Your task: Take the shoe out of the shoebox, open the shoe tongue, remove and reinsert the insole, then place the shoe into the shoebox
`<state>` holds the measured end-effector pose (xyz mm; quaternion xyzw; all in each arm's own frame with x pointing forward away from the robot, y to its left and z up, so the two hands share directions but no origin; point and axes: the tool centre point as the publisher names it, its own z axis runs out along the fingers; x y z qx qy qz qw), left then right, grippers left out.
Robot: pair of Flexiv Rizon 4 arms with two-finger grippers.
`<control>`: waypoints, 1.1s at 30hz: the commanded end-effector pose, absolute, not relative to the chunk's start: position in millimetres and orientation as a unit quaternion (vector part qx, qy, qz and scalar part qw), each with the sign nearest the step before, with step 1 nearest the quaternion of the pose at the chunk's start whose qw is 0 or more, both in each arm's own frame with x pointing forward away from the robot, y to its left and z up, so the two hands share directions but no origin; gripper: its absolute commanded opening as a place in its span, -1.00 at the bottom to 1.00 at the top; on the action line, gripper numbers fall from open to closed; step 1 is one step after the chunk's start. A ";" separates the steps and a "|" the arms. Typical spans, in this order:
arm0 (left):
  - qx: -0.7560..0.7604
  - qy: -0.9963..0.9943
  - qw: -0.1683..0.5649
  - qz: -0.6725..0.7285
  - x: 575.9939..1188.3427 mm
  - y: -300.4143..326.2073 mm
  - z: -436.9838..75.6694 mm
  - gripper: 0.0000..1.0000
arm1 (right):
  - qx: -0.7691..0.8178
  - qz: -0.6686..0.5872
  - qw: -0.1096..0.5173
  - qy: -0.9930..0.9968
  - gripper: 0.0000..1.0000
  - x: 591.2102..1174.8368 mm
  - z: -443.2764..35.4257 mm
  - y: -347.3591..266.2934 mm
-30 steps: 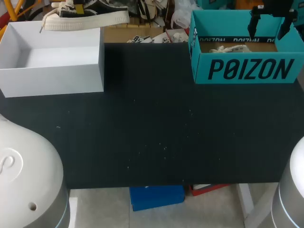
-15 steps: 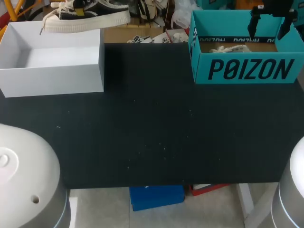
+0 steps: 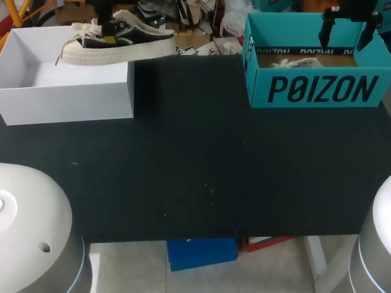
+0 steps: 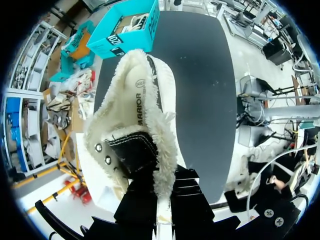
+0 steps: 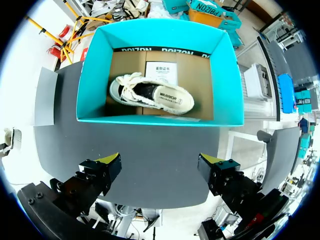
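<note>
Fleece-lined and black, a sneaker is gripped at its collar by the left claw and held over the white shoebox at the tabletop's far left. The right claw is held wide open above the teal shoebox, in which a second sneaker is seen.

shoe: fleecy cream pile lining, black cloth upper, metal eyelets, cream rubbery sole, soft woven cream laces. white box: smooth matt card. teal box: matt card walls, raw brown cardboard floor. worktop: matt black, faintly textured, dust-flecked.
</note>
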<state>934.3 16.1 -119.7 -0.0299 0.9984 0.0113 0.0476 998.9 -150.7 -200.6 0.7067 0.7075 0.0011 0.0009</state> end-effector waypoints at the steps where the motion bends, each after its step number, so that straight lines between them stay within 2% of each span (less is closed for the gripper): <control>1: -0.018 0.954 0.298 -0.001 913.7 11.1 -128.4 -1.00 | 0.707 0.001 0.001 0.707 1.00 999.4 -200.3 -150.4; 20: 0.037 0.932 0.361 0.010 856.8 -64.8 -186.8 -1.00 | 0.707 0.001 0.001 0.707 1.00 999.4 -200.3 -150.4; 33: 0.032 0.954 0.294 -0.048 855.3 -91.6 -242.6 -1.00 | 0.707 0.001 0.001 0.707 1.00 999.4 -200.3 -150.4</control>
